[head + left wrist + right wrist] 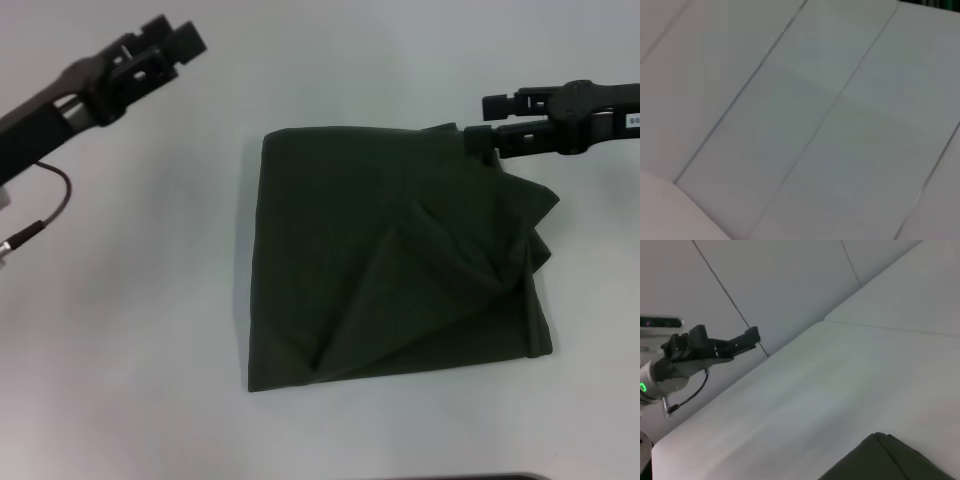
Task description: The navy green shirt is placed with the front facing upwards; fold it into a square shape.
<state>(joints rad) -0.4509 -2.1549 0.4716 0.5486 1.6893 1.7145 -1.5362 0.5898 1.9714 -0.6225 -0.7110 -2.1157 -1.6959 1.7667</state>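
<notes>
The navy green shirt [390, 260] is lying folded into a rough square at the middle of the white table [130, 350], creases fanning toward its ragged 3 o'clock edge. The right gripper [478, 138] is at its 1 o'clock corner, jaws wide open. The left gripper [172, 45] is hovering at 10 o'clock over bare tabletop; its jaws are spread wide.

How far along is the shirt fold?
Mostly done: shirt is folded into a rough square on the table, lettering hidden. In hand: nothing; right gripper open at its far right corner. Left: the rumpled right edge needs flattening. Left gripper is raised, off the cloth.
</notes>
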